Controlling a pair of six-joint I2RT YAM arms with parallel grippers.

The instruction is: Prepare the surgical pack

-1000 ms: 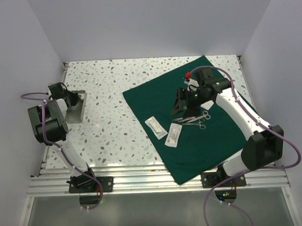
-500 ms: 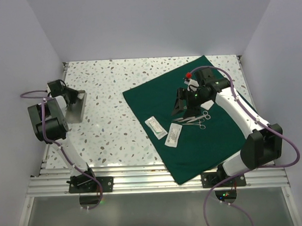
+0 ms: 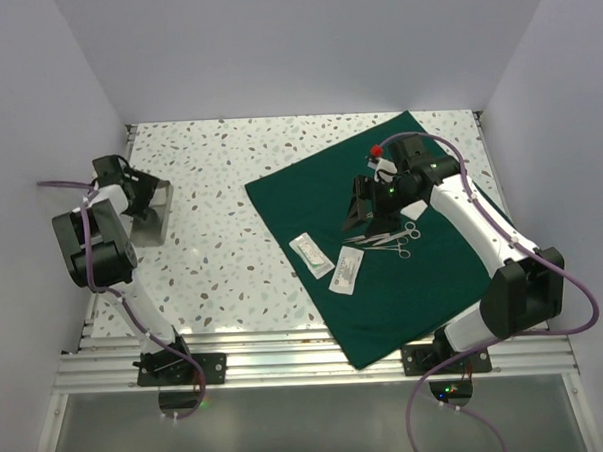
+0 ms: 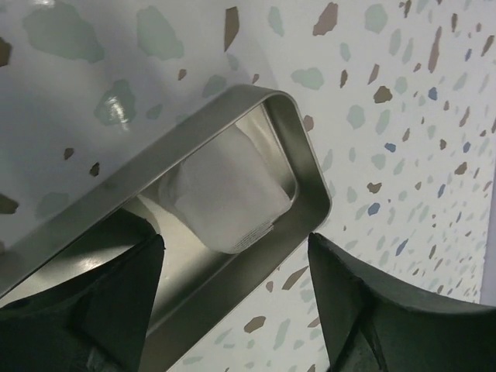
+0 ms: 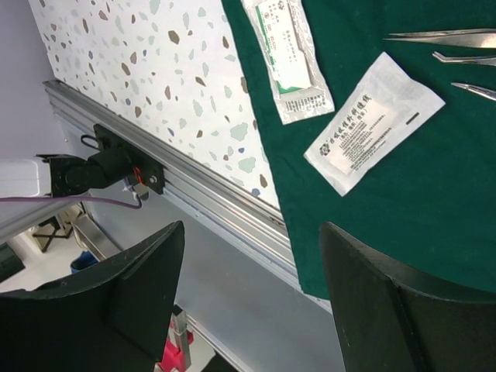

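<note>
The dark green drape (image 3: 424, 271) lies spread flat on the right half of the table. On it are two white packets (image 3: 310, 254) (image 3: 346, 271) and silver instruments (image 3: 387, 240). My right gripper (image 3: 367, 213) hangs open above them. In the right wrist view the packets (image 5: 291, 58) (image 5: 372, 120) and the instruments (image 5: 457, 46) lie on the drape (image 5: 403, 217) beyond the empty right gripper (image 5: 252, 302). The small steel tray (image 3: 151, 228) sits at the far left. My left gripper (image 4: 236, 310) stands open astride the tray's rim (image 4: 306, 178), and a white packet (image 4: 225, 201) lies inside the tray.
The speckled tabletop (image 3: 231, 209) lies between the tray and the drape. An aluminium rail (image 3: 287, 362) runs along the near edge. White walls close in the back and both sides, and the left arm stands close to the left wall.
My left gripper has gone from shut to open at the tray's rim and shifted slightly toward the near edge. The right arm, drape, packets and instruments have not moved.
</note>
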